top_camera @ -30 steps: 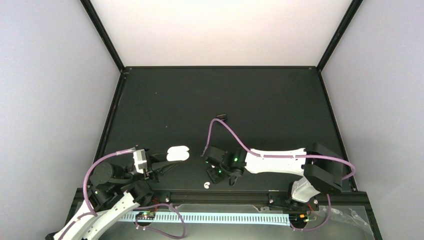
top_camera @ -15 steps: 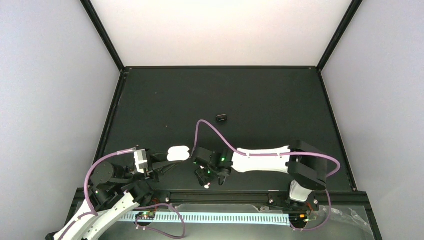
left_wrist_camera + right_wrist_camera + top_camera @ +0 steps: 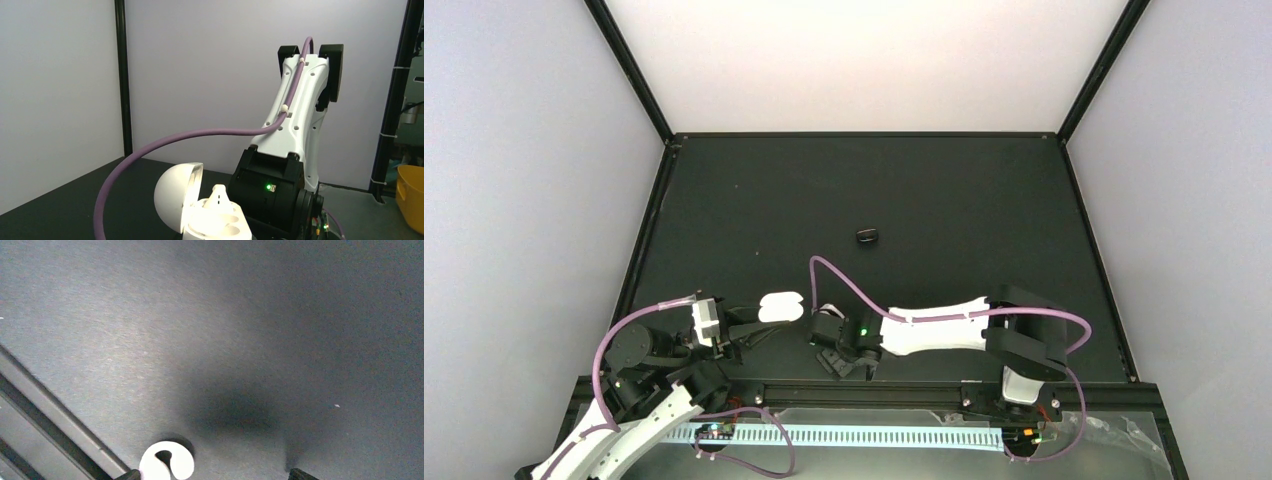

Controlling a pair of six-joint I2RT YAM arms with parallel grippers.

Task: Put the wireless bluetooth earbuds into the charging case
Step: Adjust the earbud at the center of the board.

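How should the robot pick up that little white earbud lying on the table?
Probably pinch the white earbud across its round body, coming straight down from above: it lies flat on the table, beside the front rail, so a side approach looks blocked.

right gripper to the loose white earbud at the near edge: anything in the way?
Nothing visible. In the right wrist view the white earbud lies on the bare mat between the fingertips of the open right gripper, nearer one fingertip than the other. The table-edge rail runs close beside it, not between.
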